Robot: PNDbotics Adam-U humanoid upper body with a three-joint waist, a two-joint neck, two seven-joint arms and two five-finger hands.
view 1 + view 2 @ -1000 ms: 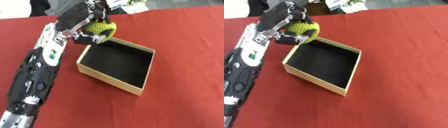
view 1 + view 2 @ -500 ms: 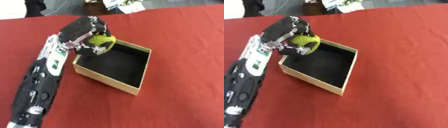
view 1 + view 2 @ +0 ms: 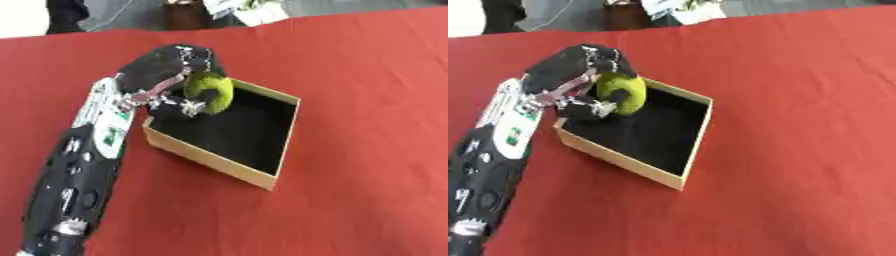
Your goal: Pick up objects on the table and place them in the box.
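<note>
Lowering since a second ago, my left hand (image 3: 162,75) brought the yellow-green ball (image 3: 210,92) down over the box (image 3: 262,175), fingers curled round it. From the right eye, the ball sat at the box's far-left corner, in my hand.

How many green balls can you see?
1. The green ball is held in the robot's left hand, over the far-left corner of the open box. Nothing else shows inside the box's black bottom.
</note>
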